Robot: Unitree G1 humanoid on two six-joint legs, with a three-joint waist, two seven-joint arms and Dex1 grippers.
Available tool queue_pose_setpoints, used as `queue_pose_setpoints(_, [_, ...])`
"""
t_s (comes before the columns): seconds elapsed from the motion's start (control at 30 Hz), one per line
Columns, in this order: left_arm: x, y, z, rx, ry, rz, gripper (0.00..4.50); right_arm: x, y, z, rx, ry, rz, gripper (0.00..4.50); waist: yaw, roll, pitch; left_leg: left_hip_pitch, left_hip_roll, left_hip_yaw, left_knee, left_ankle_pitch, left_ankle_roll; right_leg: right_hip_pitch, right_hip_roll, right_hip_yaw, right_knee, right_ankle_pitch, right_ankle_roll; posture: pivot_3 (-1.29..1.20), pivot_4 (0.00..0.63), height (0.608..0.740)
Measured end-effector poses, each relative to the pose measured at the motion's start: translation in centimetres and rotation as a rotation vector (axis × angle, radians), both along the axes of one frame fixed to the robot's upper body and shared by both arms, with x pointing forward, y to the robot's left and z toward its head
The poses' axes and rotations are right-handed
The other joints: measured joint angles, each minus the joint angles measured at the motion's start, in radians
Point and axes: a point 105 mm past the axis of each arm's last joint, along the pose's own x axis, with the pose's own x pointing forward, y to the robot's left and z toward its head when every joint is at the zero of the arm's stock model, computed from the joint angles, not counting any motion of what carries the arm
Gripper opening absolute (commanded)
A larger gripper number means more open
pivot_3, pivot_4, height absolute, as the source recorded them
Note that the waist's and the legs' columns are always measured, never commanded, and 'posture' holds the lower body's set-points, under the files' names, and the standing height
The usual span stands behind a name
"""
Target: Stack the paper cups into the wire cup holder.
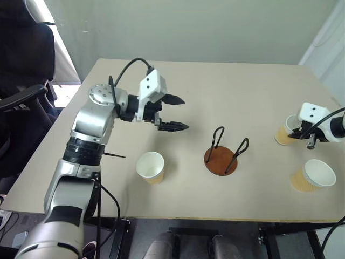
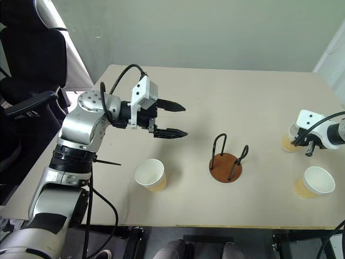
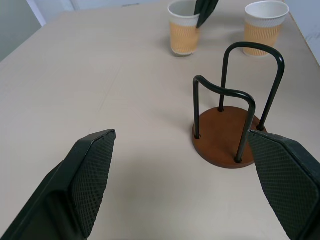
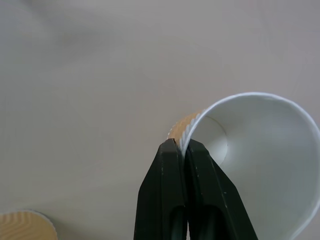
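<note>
Fingers of the right gripper (image 4: 182,150) pinch the rim of the far right cup (image 4: 255,165), one inside, one outside; it seems tilted. Left gripper (image 1: 173,113) hangs wide over the table (image 1: 237,91), holding nothing. Holder (image 1: 222,156) stands mid-table between two more upright cups (image 1: 150,167) (image 1: 314,176).

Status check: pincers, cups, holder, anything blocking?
Right pincer shut on far right cup's rim. Left pincer open, holding nothing. Wire cup holder empty; two other cups upright on table. No obstruction between.
</note>
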Motion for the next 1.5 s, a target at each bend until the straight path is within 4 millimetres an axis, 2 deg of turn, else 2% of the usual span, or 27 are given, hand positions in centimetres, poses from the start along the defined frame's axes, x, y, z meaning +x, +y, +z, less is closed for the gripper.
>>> queue_pose_setpoints(0.17, [-0.4,0.5,-0.2,0.013,0.026,-0.017,4.50,-2.9,5.5,6.2,0.044,-0.133,0.192,0.02,-0.002,0.000,0.000,0.000,0.000,0.000,-0.003,0.000,-0.001,0.000,0.000,-0.001,-0.002,-0.001,-0.002,0.00,0.150,0.740])
queue_pose_setpoints(0.23, [-0.5,0.6,-0.4,0.014,0.040,-0.027,4.50,-4.1,7.8,7.5,0.066,-0.158,0.262,0.02,-0.002,0.000,0.000,0.000,0.000,0.000,-0.003,-0.001,-0.001,0.000,0.000,-0.001,-0.003,-0.001,-0.002,0.00,0.150,0.740])
queue_pose_setpoints(0.37, [-0.7,0.9,-0.4,0.025,0.047,-0.042,4.50,-6.5,11.9,9.2,0.122,-0.164,0.389,0.02,0.000,0.000,0.000,0.000,0.000,-0.001,-0.003,-0.001,-0.001,0.000,0.000,-0.001,-0.004,-0.002,-0.002,0.00,0.150,0.740])
queue_pose_setpoints(0.47, [-0.8,0.8,-0.6,0.032,0.050,-0.054,4.50,-8.0,13.6,8.4,0.141,-0.111,0.446,0.02,0.002,0.000,0.000,0.000,0.000,-0.002,-0.003,0.000,-0.001,0.000,0.001,-0.001,-0.004,-0.002,-0.001,0.00,0.150,0.740])
queue_pose_setpoints(0.6, [-0.7,0.6,-0.8,0.031,0.056,-0.059,4.50,-8.7,14.1,6.6,0.154,-0.036,0.457,0.02,0.001,0.000,0.000,0.000,0.000,-0.002,-0.002,0.000,-0.001,0.000,0.000,-0.001,-0.004,-0.002,-0.001,0.00,0.150,0.740])
queue_pose_setpoints(0.93, [-0.6,0.4,-0.9,0.030,0.053,-0.065,4.50,-8.7,14.4,5.2,0.148,0.005,0.471,0.02,-0.001,0.000,0.000,0.000,0.000,-0.002,-0.003,0.000,0.000,0.000,0.001,0.000,-0.003,-0.002,-0.001,0.00,0.150,0.740])
queue_pose_setpoints(1.13, [-0.6,0.5,-0.9,0.031,0.050,-0.060,4.50,-8.7,15.6,4.4,0.164,0.032,0.521,0.02,-0.004,0.000,0.000,0.000,0.000,-0.002,-0.003,0.000,0.000,-0.001,0.001,0.000,-0.003,-0.002,-0.001,0.00,0.150,0.740])
queue_pose_setpoints(1.23, [-0.7,0.6,-0.9,0.035,0.047,-0.059,4.50,-8.8,16.4,4.0,0.178,0.047,0.541,0.57,-0.004,0.000,0.000,0.000,0.000,-0.002,-0.003,0.000,0.000,-0.001,0.001,0.000,-0.003,-0.002,-0.001,0.00,0.150,0.740])
queue_pose_setpoints(1.4, [-0.6,0.8,-0.9,0.039,0.052,-0.046,4.50,-8.7,17.4,4.9,0.228,0.027,0.550,2.25,-0.004,0.000,0.000,0.000,0.000,-0.002,-0.003,0.000,0.000,-0.001,0.001,0.000,-0.003,-0.002,-0.001,0.00,0.150,0.740])
queue_pose_setpoints(1.5, [-0.6,1.2,-0.8,0.049,0.049,-0.035,4.50,-8.6,17.5,5.0,0.248,0.024,0.540,2.25,-0.004,0.000,0.000,0.000,0.000,-0.002,-0.003,0.000,0.000,-0.001,0.001,0.000,-0.004,-0.002,-0.001,0.00,0.150,0.740])
